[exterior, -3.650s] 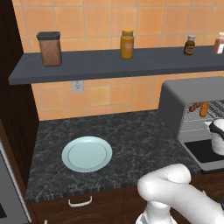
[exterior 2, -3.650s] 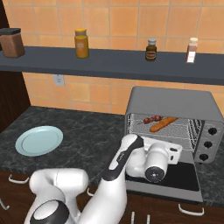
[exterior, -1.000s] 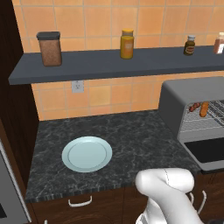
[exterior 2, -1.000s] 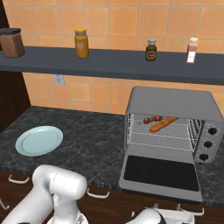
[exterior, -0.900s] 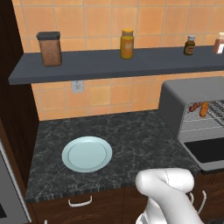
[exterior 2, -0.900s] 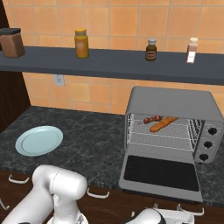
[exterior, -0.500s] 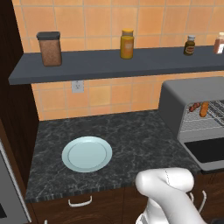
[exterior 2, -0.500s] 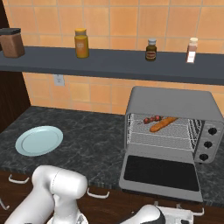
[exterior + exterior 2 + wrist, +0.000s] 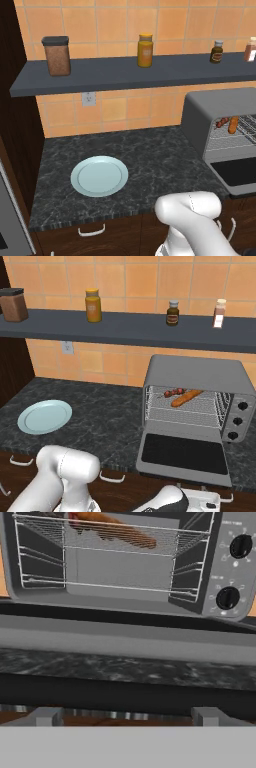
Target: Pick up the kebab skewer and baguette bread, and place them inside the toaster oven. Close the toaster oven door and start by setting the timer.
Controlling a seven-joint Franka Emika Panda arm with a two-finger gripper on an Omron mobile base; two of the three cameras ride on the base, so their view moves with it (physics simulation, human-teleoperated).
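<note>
The gripper itself is hard to make out; in the hand view its finger tips are not clearly seen, and in the right base view only the white hand shows low at the bottom edge, below the counter front; its jaws stand fully released, holding nothing. In the left base view the toaster oven point(image 9: 220, 120) is cut off at the right edge.

The dark speckled counter point(image 9: 107, 421) runs under an orange tiled wall; a pale blue plate point(image 9: 44, 416) lies on it at the left; above, a grey shelf point(image 9: 125, 328) carries a brown canister point(image 9: 13, 304), a yellow jar point(image 9: 93, 305), a small dark bottle point(image 9: 172, 312) and a pale shaker point(image 9: 219, 313).

At the right the toaster oven stands open; the toaster oven door point(image 9: 183, 454) lies folded down flat in front; on the wire rack inside, the kebab skewer point(image 9: 171, 392) lies at the left, just beside the baguette bread point(image 9: 186, 397). Both lie above the gripper and well apart from it; the hand view looks into the oven from just above the level of the lowered door.
</note>
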